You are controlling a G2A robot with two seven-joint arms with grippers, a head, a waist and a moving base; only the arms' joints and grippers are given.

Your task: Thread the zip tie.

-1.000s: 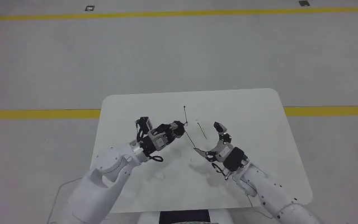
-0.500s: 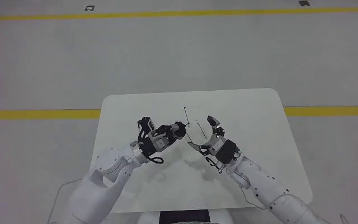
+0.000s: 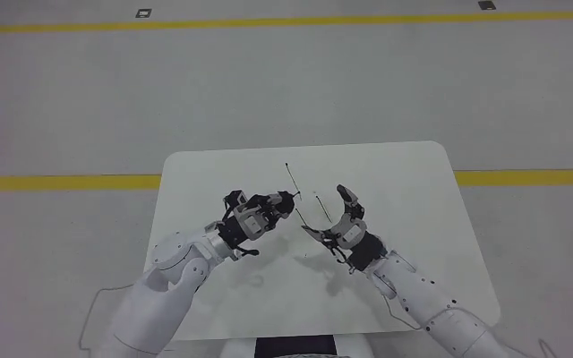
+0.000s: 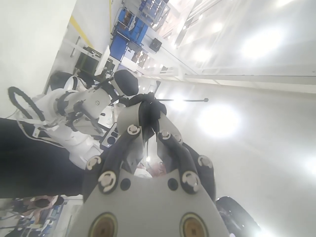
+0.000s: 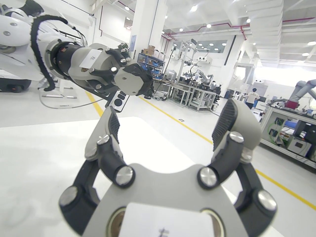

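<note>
Left gripper [image 3: 285, 204] is clamped on the zip tie [image 3: 291, 177], holding it above the desk [image 3: 403, 179]. It has retilted the tie, far end swinging away from the right arm. Right gripper [image 3: 329, 215], fingers apart, has closed in on the tail. Looks like grab setup; threading not started.

Slim black zip tie [image 4: 182, 99]; aloft, clamped
</note>
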